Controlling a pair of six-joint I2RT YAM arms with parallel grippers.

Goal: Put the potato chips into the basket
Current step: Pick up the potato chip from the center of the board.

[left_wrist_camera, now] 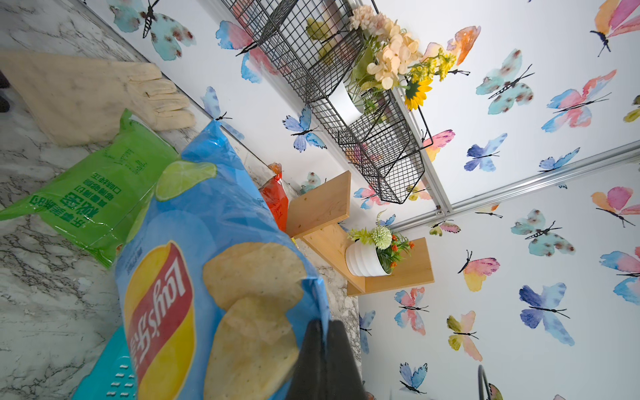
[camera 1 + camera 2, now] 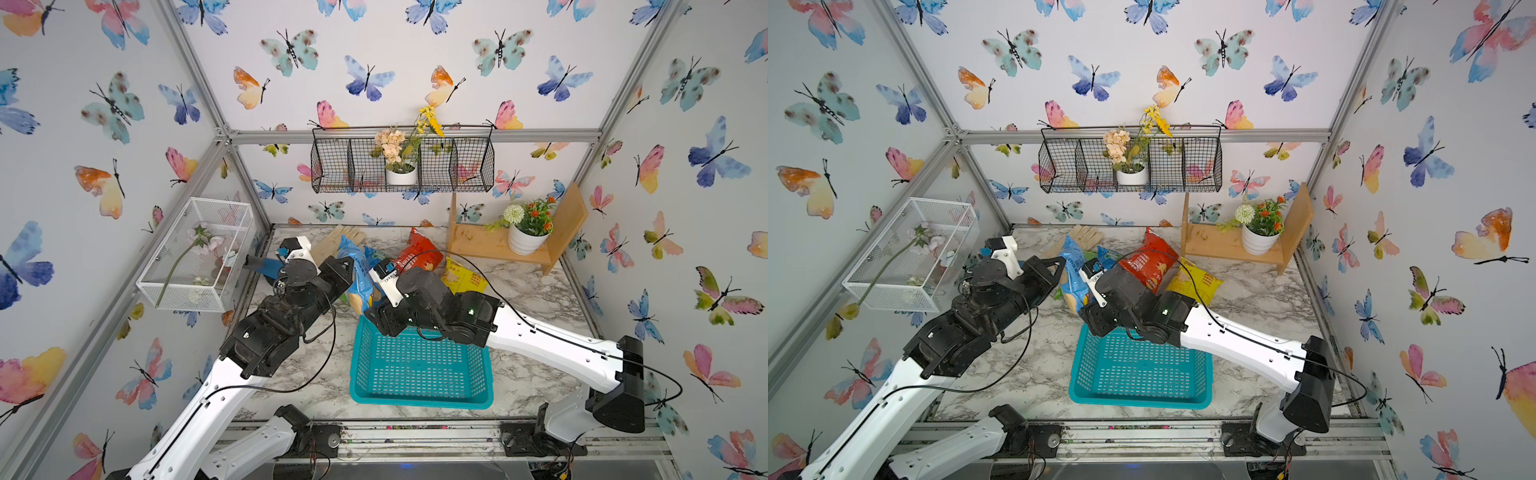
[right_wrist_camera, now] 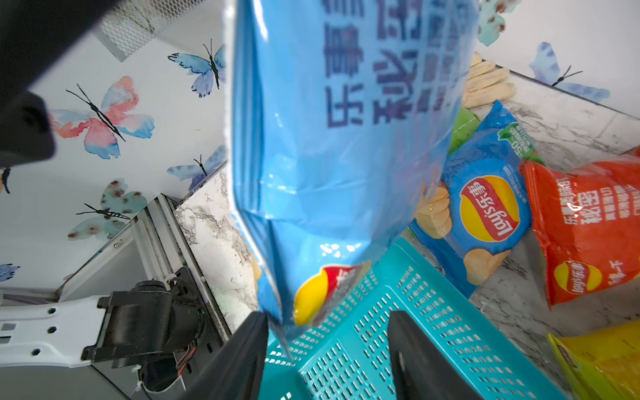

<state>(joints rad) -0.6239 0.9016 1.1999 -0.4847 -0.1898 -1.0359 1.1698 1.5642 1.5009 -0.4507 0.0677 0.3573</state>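
Aloft: puffy light blue foil chip bag [image 2: 355, 275], hanging over the far corner of the shallow teal perforated plastic basket [image 2: 419, 401].
Left claw [image 1: 323, 349]: clenched on that bag's edge.
Right claw [image 3: 327, 317]: spread apart, the bag's lower corner dangling between its jaws.
Marble surface [image 2: 540, 291]: green foil bag [image 1: 90, 197], dark blue foil bag [image 3: 485, 214], red foil bag [image 3: 588, 221] and yellow foil bag [image 3: 609, 363] lie beyond the basket.

Marble tabletop [image 2: 540, 299], 4 chip bags on it. Teal basket [image 2: 419, 402] flat, lower ctr of a top view. Above it, frame ctr: beige glove [image 2: 338, 239] at back edge, green bag [image 1: 93, 194] just beside glove, dk blue bag [image 3: 485, 207] near basket rim, red bag [image 2: 417, 253] w/ yellow bag [image 2: 465, 280] at its right. Wooden shelf [image 2: 478, 243] ctr-right, by back wall.
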